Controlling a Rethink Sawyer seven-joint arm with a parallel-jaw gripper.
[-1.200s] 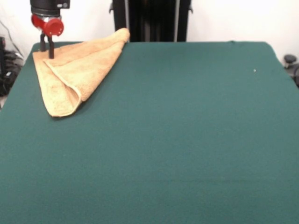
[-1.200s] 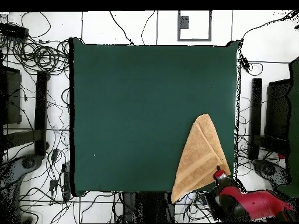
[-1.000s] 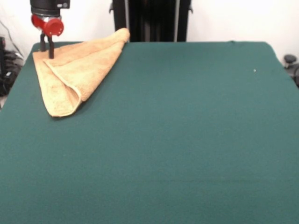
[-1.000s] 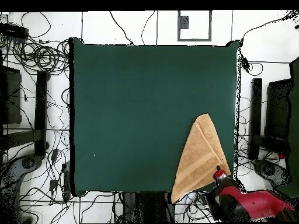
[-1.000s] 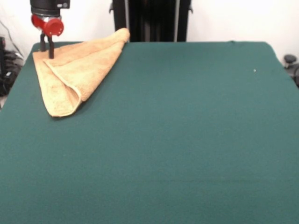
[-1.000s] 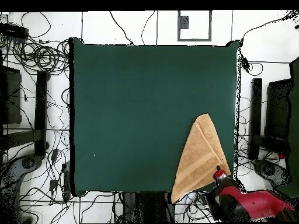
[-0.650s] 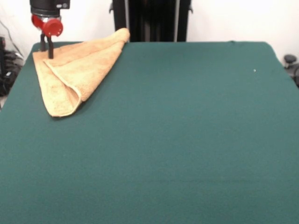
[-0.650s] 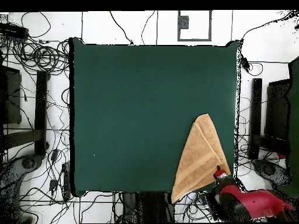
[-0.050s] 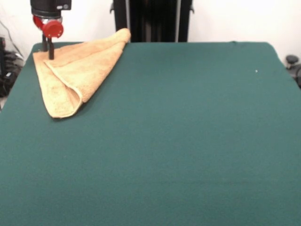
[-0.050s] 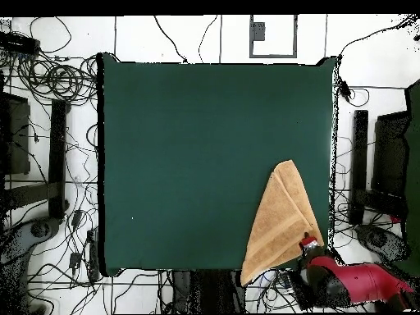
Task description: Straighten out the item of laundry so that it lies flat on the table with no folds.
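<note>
The item of laundry (image 9: 77,70), an orange-tan towel, lies folded over into a rough triangle at the far left corner of the green table (image 9: 188,132). One tip reaches the table's far edge and a rounded fold points toward the near side. My gripper (image 9: 48,55) stands upright at the towel's far-left corner, its two dark fingers open on the cloth. From overhead the towel (image 10: 281,217) sits at the bottom right of the table (image 10: 197,148), with the gripper (image 10: 308,243) at its lower right corner.
The towel's corner and the gripper sit close to the table's edge. Cables and dark equipment (image 10: 49,148) lie on the floor round the table. A small white speck (image 9: 256,71) lies on the felt at the far right.
The gripper's two fingers are still open at the towel's corner. The towel itself has not moved.
</note>
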